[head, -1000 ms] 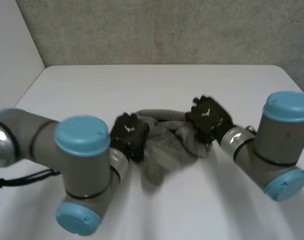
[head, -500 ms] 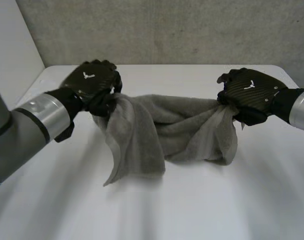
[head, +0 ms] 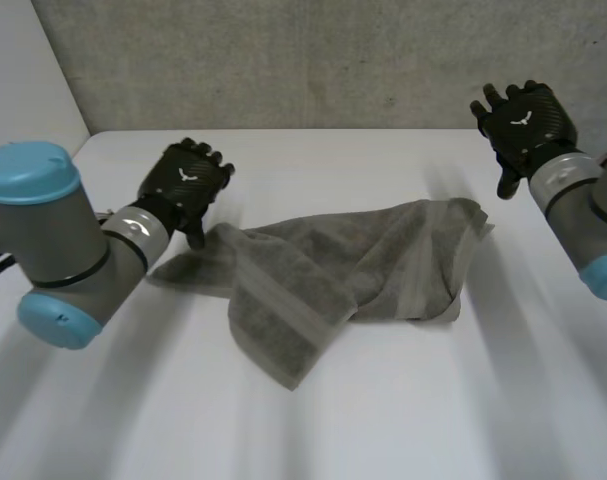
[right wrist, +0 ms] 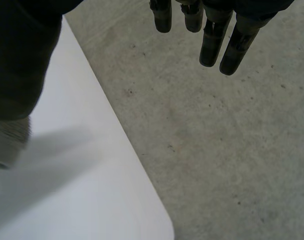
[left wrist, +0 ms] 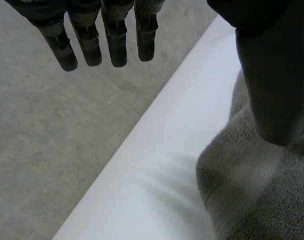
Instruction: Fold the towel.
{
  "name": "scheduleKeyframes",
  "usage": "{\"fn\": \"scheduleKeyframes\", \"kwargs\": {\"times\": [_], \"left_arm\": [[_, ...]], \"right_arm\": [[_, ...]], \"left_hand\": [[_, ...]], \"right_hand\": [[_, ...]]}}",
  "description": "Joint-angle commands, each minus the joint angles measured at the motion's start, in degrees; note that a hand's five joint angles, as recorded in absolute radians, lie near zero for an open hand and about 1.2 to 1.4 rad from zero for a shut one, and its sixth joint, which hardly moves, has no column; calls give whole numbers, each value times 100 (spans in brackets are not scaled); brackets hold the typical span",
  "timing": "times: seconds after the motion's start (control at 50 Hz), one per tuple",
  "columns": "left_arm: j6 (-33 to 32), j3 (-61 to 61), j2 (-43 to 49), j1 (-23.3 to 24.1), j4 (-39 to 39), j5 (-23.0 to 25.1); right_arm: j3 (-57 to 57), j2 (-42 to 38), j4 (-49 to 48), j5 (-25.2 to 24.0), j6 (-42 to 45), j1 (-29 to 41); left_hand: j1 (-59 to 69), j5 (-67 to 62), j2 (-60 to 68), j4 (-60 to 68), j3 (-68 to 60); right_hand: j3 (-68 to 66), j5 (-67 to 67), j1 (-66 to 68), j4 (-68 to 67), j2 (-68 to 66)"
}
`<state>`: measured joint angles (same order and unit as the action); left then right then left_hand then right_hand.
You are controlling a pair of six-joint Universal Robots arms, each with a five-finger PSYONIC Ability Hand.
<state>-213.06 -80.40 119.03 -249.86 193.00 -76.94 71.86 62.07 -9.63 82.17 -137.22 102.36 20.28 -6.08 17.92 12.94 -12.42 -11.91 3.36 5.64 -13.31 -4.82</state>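
A grey terry towel [head: 333, 270] lies in a loose, rumpled heap on the smooth white bench [head: 383, 420], its looped pile soft and matte. A flatter woven band runs along one hem, and one flap ends in a blunt corner on the side of the heap nearest the robot. The left hand [head: 188, 185], black and hard-shelled, sits just beside the towel's left end with its fingers [left wrist: 86, 45] straight and slightly spread, holding nothing. In the left wrist view its thumb [left wrist: 277, 85] reaches over the towel's rounded, folded edge, and whether it touches the cloth cannot be told. The right hand [head: 523, 120] is raised well apart from the towel's right end, its fingers [right wrist: 212, 45] straight and parted, its thumb [right wrist: 21, 60] held wide, gripping nothing. Beyond the towel, the bench's rounded corner [right wrist: 157, 220] gives way to speckled grey concrete [right wrist: 217, 150].
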Motion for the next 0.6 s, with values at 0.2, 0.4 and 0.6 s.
{"fn": "scheduleKeyframes", "kwargs": {"times": [0.2, 0.4, 0.6], "left_arm": [[1530, -1724, -2121, 1078, -139, -417], [1733, -1558, -1445, 2495, -166, -2080], [1751, -864, -66, 3075, 79, -3178]], "right_arm": [[2427, 1870, 761, -271, -779, 213], [3096, 1801, 506, -833, 18, 679], [3238, 940, -362, -861, 1030, 671]], "left_hand": [[-385, -35, -149, -294, 242], [-267, -153, -31, -294, 242], [-284, -136, -47, -294, 242]], "right_hand": [[191, -336, -564, 331, 482], [191, -336, -564, 331, 482], [191, -336, -498, 331, 416]]}}
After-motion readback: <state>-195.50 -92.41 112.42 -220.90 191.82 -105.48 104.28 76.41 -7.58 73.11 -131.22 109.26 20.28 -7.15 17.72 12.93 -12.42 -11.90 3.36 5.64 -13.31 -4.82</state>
